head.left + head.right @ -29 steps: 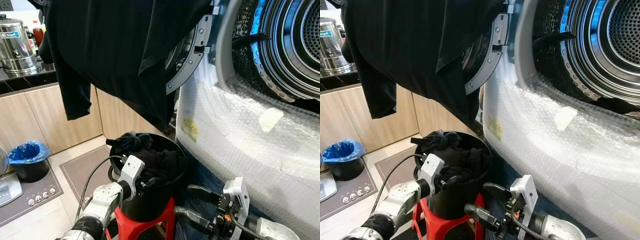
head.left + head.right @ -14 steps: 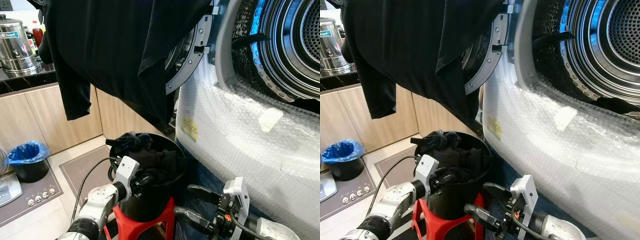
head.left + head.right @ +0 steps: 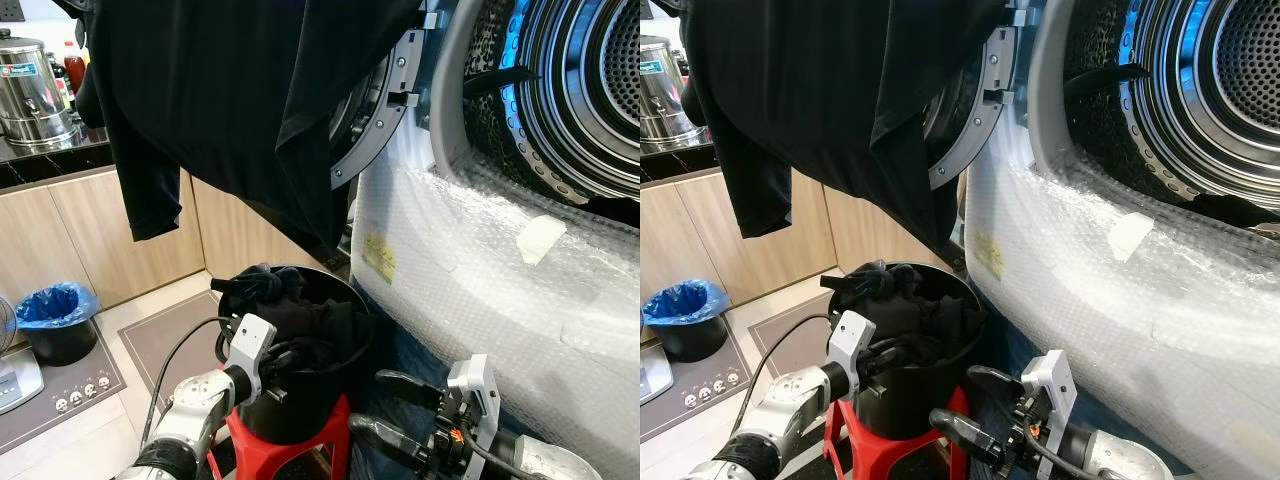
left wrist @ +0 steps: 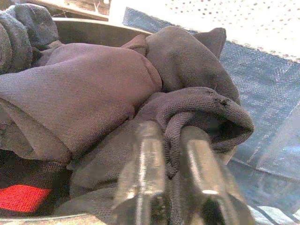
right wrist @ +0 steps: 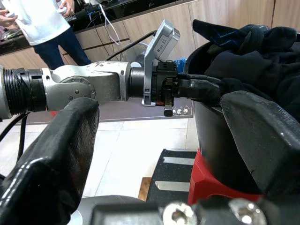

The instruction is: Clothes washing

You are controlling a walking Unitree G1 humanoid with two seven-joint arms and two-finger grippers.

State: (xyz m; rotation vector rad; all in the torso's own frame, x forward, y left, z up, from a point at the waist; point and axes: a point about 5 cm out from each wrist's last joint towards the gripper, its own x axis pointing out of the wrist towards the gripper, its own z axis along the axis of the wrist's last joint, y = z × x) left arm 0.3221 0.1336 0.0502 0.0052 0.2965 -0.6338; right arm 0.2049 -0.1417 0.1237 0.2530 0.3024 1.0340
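The bubble-wrapped washing machine (image 3: 480, 270) stands open beside a black laundry bucket (image 3: 300, 400) heaped with dark clothes (image 4: 93, 89). The left gripper (image 4: 171, 150) pinches a fold of them; the right gripper (image 3: 385, 405) waits, fingers wide.

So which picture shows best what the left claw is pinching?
The left wrist view: the left gripper is shut on a dark cloth fold, close up. The eye views show it reaching into the black bucket; the right wrist view shows its side.
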